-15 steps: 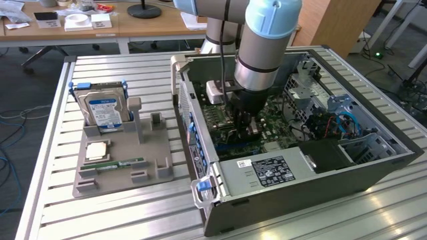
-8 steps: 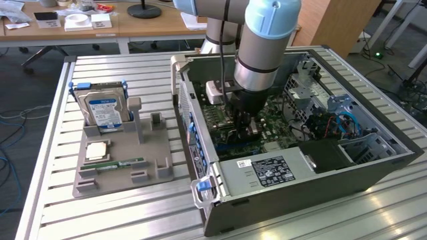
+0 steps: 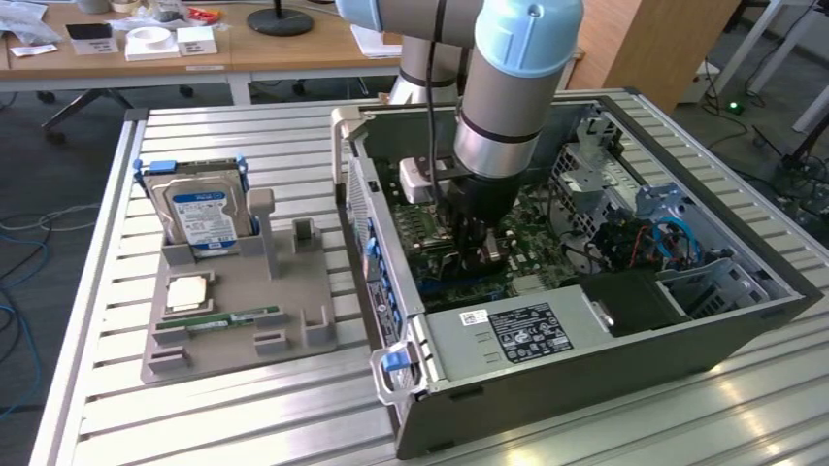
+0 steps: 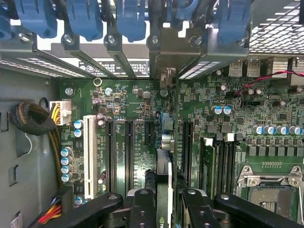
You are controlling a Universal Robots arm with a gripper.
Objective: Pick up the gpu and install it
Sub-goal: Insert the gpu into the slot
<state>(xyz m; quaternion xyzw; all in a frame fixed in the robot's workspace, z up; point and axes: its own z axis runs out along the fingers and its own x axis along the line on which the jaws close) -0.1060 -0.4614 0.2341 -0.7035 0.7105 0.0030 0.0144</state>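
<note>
Inside the case, over the motherboard: arm reaching straight down, gripper low among the components.
Gripper: narrowed onto the gpu, black fingers pressed to either side of the card's edge.
Gpu: held edge-on between the fingers, upright, standing over the board between two long black slots; metal bracket end up against the rear slot openings of the case.
Gpu in exterior view: mostly hidden behind the gripper, cannot tell how deep in the slot.
Motherboard: green, lying flat in the open case; white slot beside the black ones, CPU socket at one corner, capacitors in rows.
Blue clips: row along the rear bracket bar, above the slot covers.
Cables: black sleeved bundle with a white plug at the board's edge.
Power supply: grey box with a label, at the near end of the case.
Left of the case, on the slatted table: grey tray.
Hard drive: silver with blue label, standing upright at the tray's far end.
RAM stick: green, lying flat in the tray.
CPU: pale square chip, flat in the tray near the drive.
Far background: wooden desks with small boxes and a lamp base.
</note>
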